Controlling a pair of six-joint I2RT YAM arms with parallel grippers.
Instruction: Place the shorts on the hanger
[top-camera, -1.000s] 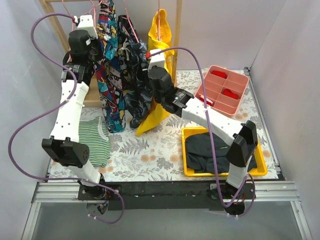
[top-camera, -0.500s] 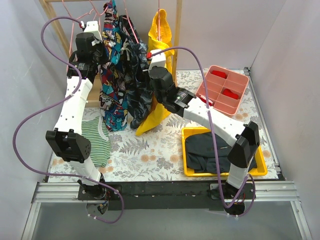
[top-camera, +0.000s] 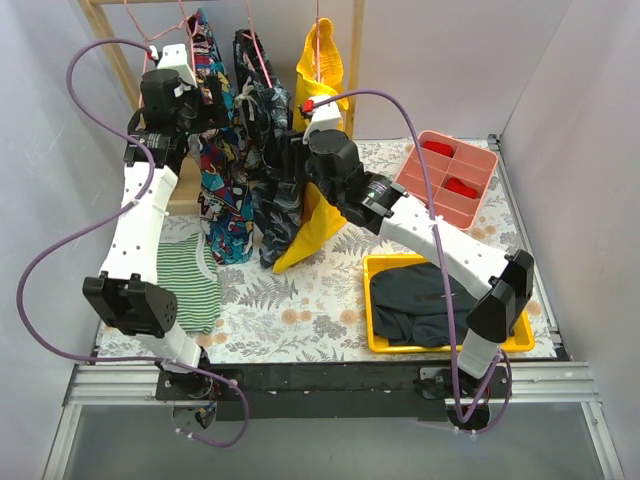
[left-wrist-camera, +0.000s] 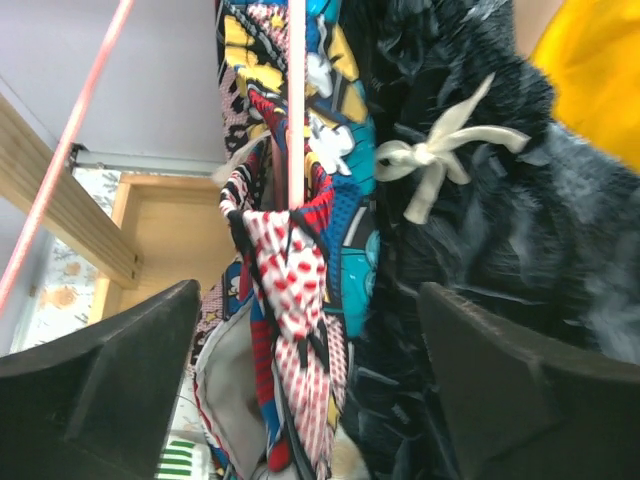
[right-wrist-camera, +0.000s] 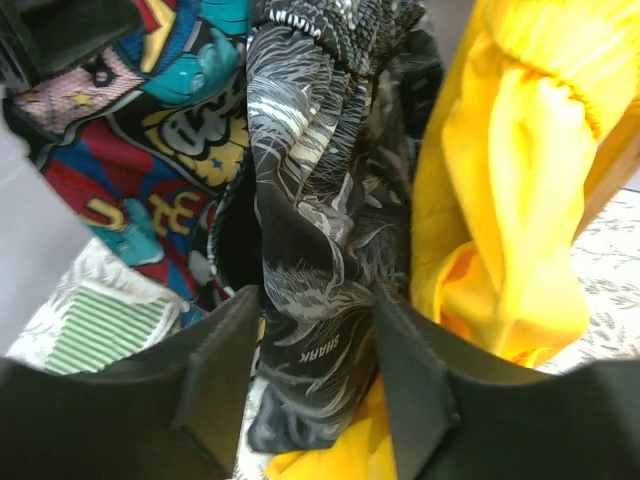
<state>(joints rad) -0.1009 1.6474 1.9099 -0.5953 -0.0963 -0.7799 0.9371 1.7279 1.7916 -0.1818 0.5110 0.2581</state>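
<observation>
Top view: shorts (top-camera: 220, 190) are seen hung limp, just left of the black-grey garment (top-camera: 272, 200).
Left wrist: left gripper (left-wrist-camera: 308, 300) is spread wide and holds nothing; shorts are draped on the hanger (left-wrist-camera: 296, 100).
Right wrist: right gripper (right-wrist-camera: 318, 300) is half-open astride the black-grey garment; a grip cannot be told.
Handling: light and floppy; the waistband is judged the best place to pinch.

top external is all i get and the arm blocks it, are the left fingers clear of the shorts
Observer: In the left wrist view the left gripper is wide open, with a finger on each side of the shorts, not pinching them.
Operator: are they on the hanger
Observer: The hanger shows as a pink wire running down into a fold of the shorts, with cloth bunched round its lower end.
Operator: and the right gripper
Observer: In the right wrist view the right gripper is open around the black-grey garment, which hangs beside the shorts.
</observation>
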